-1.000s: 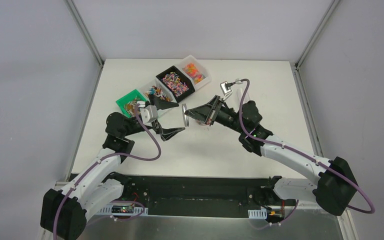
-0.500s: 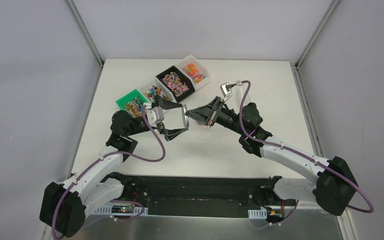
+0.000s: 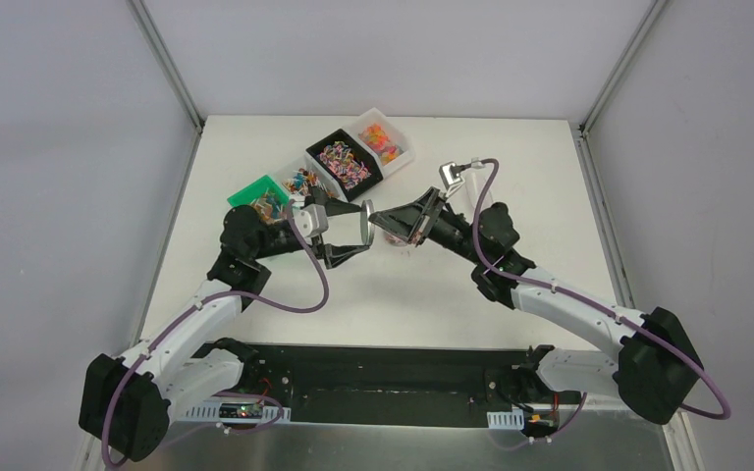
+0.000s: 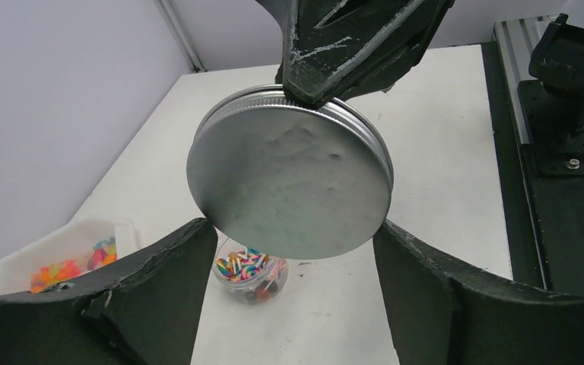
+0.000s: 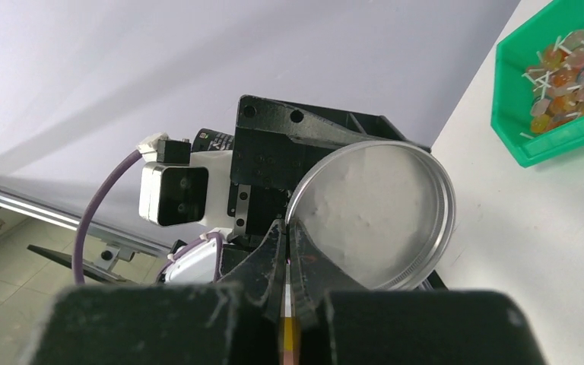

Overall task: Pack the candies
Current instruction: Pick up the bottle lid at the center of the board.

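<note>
My right gripper (image 3: pixel 373 218) is shut on the rim of a round metal lid (image 3: pixel 364 225) and holds it on edge above the table. In the right wrist view the shut fingertips (image 5: pixel 287 228) pinch the lid (image 5: pixel 372 217) at its left edge. My left gripper (image 3: pixel 351 234) is open, one finger on each side of the lid (image 4: pixel 289 182); whether they touch it is unclear. Below the lid stands a small clear jar (image 4: pixel 249 271) with candies in mixed bright colours. More candies lie in the bins.
Several bins stand in a diagonal row at the back left: green (image 3: pixel 260 201), clear (image 3: pixel 302 182), black (image 3: pixel 344 162) and white (image 3: pixel 385 142). The green bin also shows in the right wrist view (image 5: pixel 555 84). The jar (image 3: pixel 393 240) sits mostly hidden under my right gripper.
My left gripper has moved right, and its open fingers now sit on both sides of the lid. The right gripper has shifted slightly with the lid.
</note>
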Controlling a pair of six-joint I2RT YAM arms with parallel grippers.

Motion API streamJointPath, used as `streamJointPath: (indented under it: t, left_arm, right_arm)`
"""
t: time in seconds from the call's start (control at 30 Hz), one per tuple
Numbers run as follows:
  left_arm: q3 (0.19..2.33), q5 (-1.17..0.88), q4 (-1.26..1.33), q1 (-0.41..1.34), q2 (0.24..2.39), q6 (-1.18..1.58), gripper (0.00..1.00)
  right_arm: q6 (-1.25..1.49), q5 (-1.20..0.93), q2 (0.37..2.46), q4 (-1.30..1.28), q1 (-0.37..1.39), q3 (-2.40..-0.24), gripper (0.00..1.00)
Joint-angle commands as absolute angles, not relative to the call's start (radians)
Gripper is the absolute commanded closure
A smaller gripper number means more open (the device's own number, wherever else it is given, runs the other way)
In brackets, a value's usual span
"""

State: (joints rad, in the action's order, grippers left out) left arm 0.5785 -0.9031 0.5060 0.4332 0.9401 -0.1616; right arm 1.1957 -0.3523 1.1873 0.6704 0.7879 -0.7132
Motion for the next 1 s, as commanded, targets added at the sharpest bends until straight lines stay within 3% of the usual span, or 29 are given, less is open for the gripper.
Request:
streamJointPath:
  t: [0.0, 0.23, 0.33, 0.57, 0.77, 0.9, 0.97]
  left_arm:
    - [0.651, -0.933, 0.455, 0.444, 0.954, -0.207, 0.28]
    - [0.722, -0.884, 0.292, 0.444, 1.002, -0.252, 0.33]
    - [0.741, -0.881, 0.264, 0.443, 1.027, -0.261, 0.34]
    - [0.736, -0.821, 0.251, 0.443, 1.045, -0.314, 0.18]
    - [0.805, -0.691, 0.227, 0.443, 1.142, -0.114, 0.20]
    - [0.834, -0.410, 0.220, 0.422, 1.150, 0.091, 0.19]
    - [0.851, -0.365, 0.202, 0.380, 1.166, 0.196, 0.20]
  right_arm:
    - [1.206, -0.346, 1.175, 0.701, 0.759, -0.682, 0.99]
    - [1.106, -0.258, 1.094, 0.521, 0.710, -0.674, 0.88]
    - [1.061, -0.245, 1.069, 0.500, 0.688, -0.670, 1.00]
    - [1.010, -0.331, 1.123, 0.506, 0.633, -0.694, 1.00]
    - [0.942, -0.386, 1.237, 0.514, 0.587, -0.737, 1.00]
    - [0.862, -0.407, 1.322, 0.538, 0.569, -0.769, 1.00]
    - [0.835, -0.426, 1.376, 0.539, 0.562, -0.799, 1.00]
